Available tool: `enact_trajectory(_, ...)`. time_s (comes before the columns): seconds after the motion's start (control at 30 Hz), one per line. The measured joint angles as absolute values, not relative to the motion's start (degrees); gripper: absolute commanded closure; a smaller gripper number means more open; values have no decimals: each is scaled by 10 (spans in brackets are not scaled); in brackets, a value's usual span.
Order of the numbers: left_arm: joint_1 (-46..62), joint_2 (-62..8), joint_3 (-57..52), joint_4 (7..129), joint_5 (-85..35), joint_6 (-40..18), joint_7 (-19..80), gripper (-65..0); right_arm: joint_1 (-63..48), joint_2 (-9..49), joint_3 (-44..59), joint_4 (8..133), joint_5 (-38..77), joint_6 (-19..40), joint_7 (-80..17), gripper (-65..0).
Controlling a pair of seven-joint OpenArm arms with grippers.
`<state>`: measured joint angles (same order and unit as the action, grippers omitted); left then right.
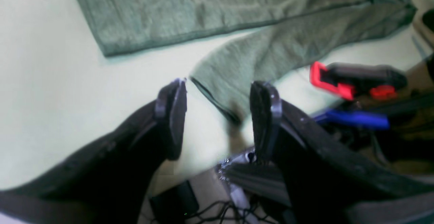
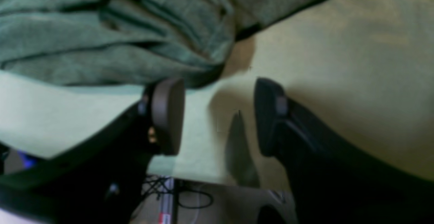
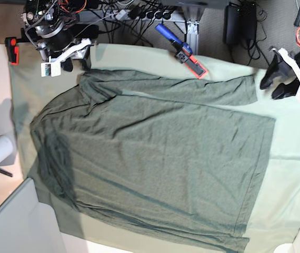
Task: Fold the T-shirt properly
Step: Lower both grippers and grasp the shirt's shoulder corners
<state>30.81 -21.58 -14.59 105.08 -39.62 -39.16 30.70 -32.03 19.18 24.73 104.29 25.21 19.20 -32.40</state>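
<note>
T-shirt (image 3: 155, 158) lies flat while left hand (image 1: 218, 98) and right hand (image 2: 218, 115) hover spread apart, empty.

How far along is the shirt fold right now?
Done: the T-shirt lies spread flat on the table cloth, upper sleeve laid along its edge. In hand: nothing; left gripper and right gripper are open and empty. Left: every body fold.

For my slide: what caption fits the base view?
Green shirt spread flat on the table cloth, both end effectors open at its far corners.
</note>
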Motion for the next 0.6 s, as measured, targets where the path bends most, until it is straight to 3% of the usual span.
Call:
enact_trajectory(0.27,267,-204,-59,990,-361,-389,312,-336,-296,190,247,1012,250,187,-322,-330)
enact_trajectory(0.6,257,-191,-53,988,-326,-357,304,-336,-286,178,247,1008,245,186,-320,-330)
